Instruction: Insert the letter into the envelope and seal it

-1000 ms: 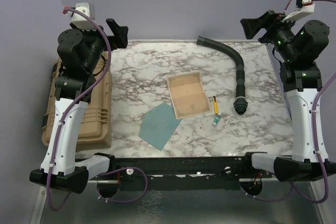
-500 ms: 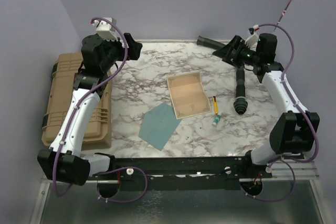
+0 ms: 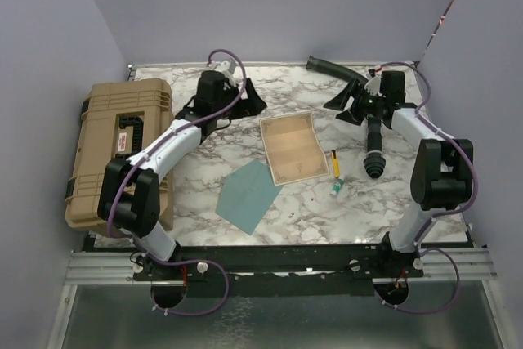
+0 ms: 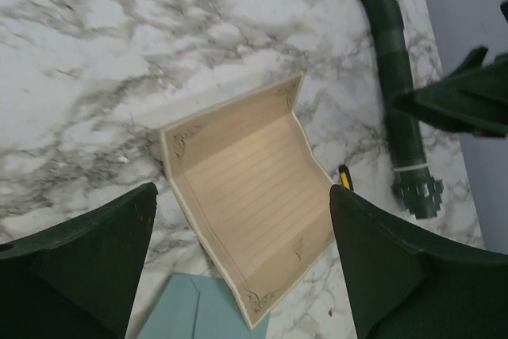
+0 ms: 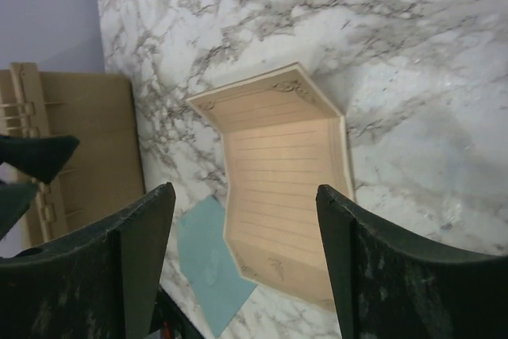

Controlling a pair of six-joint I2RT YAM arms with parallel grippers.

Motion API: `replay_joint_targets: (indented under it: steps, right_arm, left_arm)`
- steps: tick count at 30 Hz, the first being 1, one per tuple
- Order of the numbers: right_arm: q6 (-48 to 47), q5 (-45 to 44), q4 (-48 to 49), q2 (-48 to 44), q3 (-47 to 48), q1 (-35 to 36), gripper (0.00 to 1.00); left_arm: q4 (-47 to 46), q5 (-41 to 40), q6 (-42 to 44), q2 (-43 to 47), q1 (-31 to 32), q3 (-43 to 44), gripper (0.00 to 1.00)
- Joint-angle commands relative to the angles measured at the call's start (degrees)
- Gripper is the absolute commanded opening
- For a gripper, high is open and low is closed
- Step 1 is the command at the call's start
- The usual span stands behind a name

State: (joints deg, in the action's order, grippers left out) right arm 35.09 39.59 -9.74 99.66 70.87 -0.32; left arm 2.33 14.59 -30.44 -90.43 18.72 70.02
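Observation:
The tan letter (image 3: 290, 149) lies flat in the middle of the marble table, slightly curled at its fold crease. The teal envelope (image 3: 248, 195) lies at its near-left corner, tucked a little under it. My left gripper (image 3: 249, 100) is open and empty, above the table to the far left of the letter. My right gripper (image 3: 341, 100) is open and empty to the far right of it. The left wrist view shows the letter (image 4: 250, 212) and the envelope (image 4: 194, 311) between my open fingers (image 4: 103, 252). The right wrist view shows the letter (image 5: 282, 196) and the envelope (image 5: 208, 263) too.
A tan hard case (image 3: 118, 149) sits at the left edge. A black ribbed hose (image 3: 372, 120) curves along the right side, under my right arm. A yellow pen (image 3: 334, 163) and a small green-white item (image 3: 336, 188) lie right of the letter.
Both arms have swung down from their raised poses and reached forward over the far half of the table, toward the letter from either side. The letter and the envelope have not moved.

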Motion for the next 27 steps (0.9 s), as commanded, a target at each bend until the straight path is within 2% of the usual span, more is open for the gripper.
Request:
replay_joint_targets:
  steps: [1, 4, 6, 10, 17, 23, 27]
  right_arm:
    - [-4.3, -4.7, 9.7, 5.1, -0.1, 0.3, 0.75]
    - [-7.3, -6.4, 19.3, 6.7, -1.9, 2.3, 0.76]
    - [-9.1, -5.0, 22.2, 9.7, -0.9, 2.7, 0.76]
    - [-11.7, -2.0, 21.4, 16.5, 3.4, 3.0, 0.76]
    - [-18.0, 1.4, 15.3, 21.8, 8.7, 3.5, 0.76]
    - [-21.5, 11.1, 13.9, 23.5, 8.9, 3.5, 0.76]
    - [-21.1, 12.6, 16.4, 25.5, 8.3, 3.6, 0.75]
  left_arm:
    - [-3.3, -2.0, -0.5, -1.9, 8.5, -1.9, 0.89]
    - [-8.5, -3.0, -0.4, -3.6, 13.0, -5.8, 0.86]
    - [-10.2, -2.0, -0.2, -6.1, 14.7, -6.0, 0.81]
    - [-10.7, 1.2, 1.3, -11.1, 16.6, -4.3, 0.63]
    - [-8.5, 3.2, 6.7, -17.1, 17.7, -3.9, 0.4]
    - [-4.6, 0.2, 9.7, -20.1, 17.8, -3.9, 0.38]
    - [-2.6, -1.4, 10.8, -22.1, 17.8, -3.9, 0.33]
